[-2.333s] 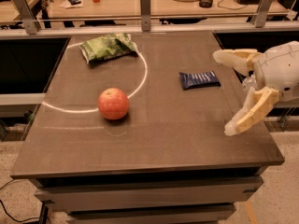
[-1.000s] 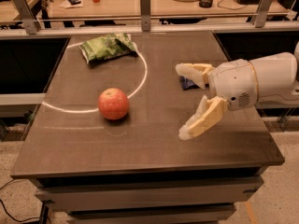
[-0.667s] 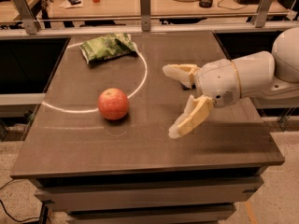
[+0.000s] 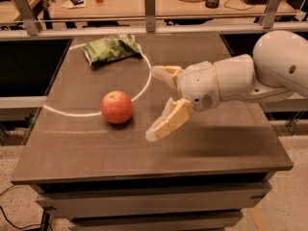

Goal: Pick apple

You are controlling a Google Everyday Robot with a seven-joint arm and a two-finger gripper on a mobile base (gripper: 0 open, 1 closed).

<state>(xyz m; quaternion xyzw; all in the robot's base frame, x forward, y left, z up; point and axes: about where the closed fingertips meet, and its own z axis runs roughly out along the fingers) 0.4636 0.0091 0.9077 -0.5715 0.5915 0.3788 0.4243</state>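
Red apple upright; gripper beside it, fingers spread.

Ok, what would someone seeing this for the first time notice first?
A big white robot arm extends from the right, its cream two-finger hand open above the dark brown table. Just left of the hand sits a round red-orange apple, with a crumpled green snack bag farther back.

Dark brown table with a white ring marked on it, red apple just before the wide-spread gripper over its middle, green snack bag farther beyond.
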